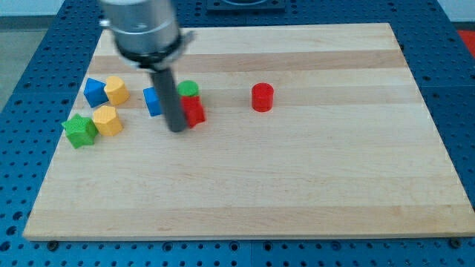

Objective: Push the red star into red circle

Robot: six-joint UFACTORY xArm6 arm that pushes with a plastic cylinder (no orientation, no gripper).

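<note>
Nearest first: green star and a yellow block, far left on the wooden surface.

Next, my tip, touching the left side of the red star (partly hidden by the rod, so its shape is not clear). No jaws on this rig; the rod holds nothing, only presses.

Farther: blue block just left of the rod, green block just behind the red star, blue block and yellow block at far left.

Red circle stands well apart to the right.

Step in hand, by judgement: the push is engaged. Next move calls for a rightward, slightly farward shove.

Containers: none seen.
</note>
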